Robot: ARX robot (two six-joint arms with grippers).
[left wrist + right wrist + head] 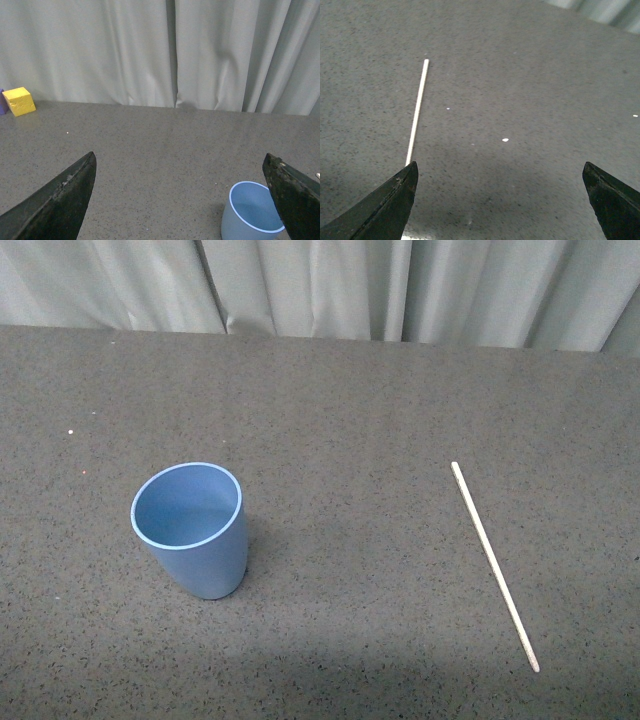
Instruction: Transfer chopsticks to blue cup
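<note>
The blue cup (191, 527) stands upright on the grey table at the left, empty. The chopstick (494, 564), a thin cream-white stick, lies flat on the table at the right, running from the far end toward the near right. Neither gripper shows in the front view. In the left wrist view my left gripper (180, 172) is open, and the cup (251, 212) sits beside one fingertip (295, 195). In the right wrist view my right gripper (500, 172) is open above the table, and the chopstick (417, 110) lies ahead, its near end hidden behind one fingertip (390, 202).
A grey curtain (320, 285) hangs along the table's far edge. A yellow block (19, 101) stands at the far side of the table by the curtain, with a purple thing (2, 101) beside it at the picture's edge. Small white specks (505, 140) lie on the table.
</note>
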